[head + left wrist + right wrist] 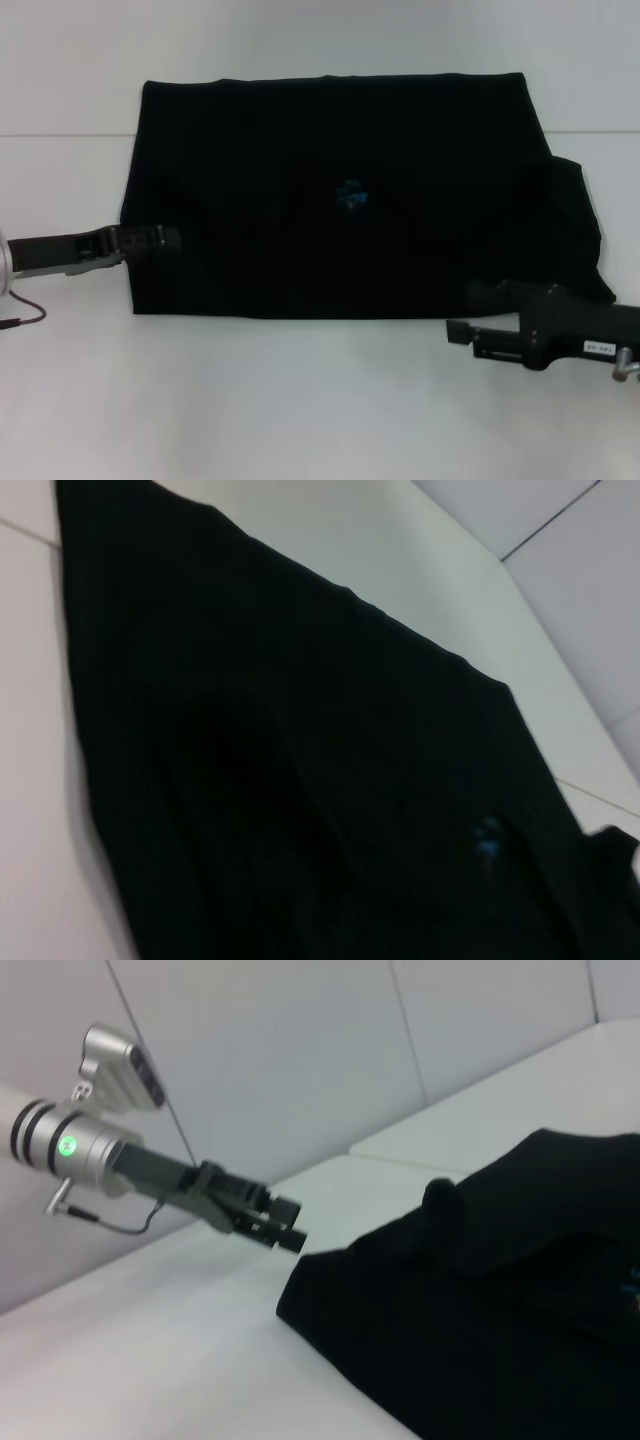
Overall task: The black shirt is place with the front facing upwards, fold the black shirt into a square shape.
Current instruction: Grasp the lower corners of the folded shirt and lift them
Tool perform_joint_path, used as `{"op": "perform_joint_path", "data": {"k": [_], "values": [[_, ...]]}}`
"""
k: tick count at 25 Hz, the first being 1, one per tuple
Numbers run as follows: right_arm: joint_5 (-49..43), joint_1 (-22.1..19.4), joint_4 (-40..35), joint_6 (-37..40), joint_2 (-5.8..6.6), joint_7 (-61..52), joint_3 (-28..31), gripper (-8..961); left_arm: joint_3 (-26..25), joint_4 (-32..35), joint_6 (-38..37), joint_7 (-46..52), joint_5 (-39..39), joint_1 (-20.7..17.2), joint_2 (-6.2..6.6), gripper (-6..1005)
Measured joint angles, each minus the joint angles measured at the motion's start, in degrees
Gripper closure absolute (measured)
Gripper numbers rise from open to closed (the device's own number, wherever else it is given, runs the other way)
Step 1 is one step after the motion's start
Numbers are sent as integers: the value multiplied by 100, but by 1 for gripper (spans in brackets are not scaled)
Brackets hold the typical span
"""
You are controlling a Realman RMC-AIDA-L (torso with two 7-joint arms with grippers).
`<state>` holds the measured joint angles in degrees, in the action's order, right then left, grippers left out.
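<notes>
The black shirt [340, 190] lies spread over the middle of the white table [300, 400], already folded into a broad rectangle, with a small blue neck label [351, 194] showing near its centre. Its far edge runs straight; at about 3 o'clock a loose flap of cloth [575, 230] bulges out past the rectangle's side. The left wrist view shows the same dark cloth [300, 780] with the blue label [486, 840], lying flat on the table.

The left gripper [165, 237] sits at the shirt's 9 o'clock edge, its tip over the cloth's border; in the right wrist view it [285, 1235] is just beside the shirt's corner [300, 1300], fingers apart and holding nothing that can be seen. The right gripper [465, 330] hovers at about 5 o'clock, just off the near edge; its fingers are open
</notes>
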<state>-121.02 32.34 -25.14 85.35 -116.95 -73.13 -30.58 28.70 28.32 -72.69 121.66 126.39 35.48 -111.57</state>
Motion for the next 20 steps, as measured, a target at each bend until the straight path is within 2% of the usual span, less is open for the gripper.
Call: {"op": "perform_joint_path", "data": {"k": [9, 15, 20], "values": [[-45, 8, 0, -39, -30, 22, -41, 227, 442, 31, 519, -32, 0, 52, -92, 100], [-45, 57, 0, -64, -33, -5, -45, 229, 857, 34, 603, -31, 0, 113, -188, 106], [-42, 71, 0, -108, -33, -24, -59, 230, 1098, 74, 532, -26, 0, 149, -193, 104]]}}
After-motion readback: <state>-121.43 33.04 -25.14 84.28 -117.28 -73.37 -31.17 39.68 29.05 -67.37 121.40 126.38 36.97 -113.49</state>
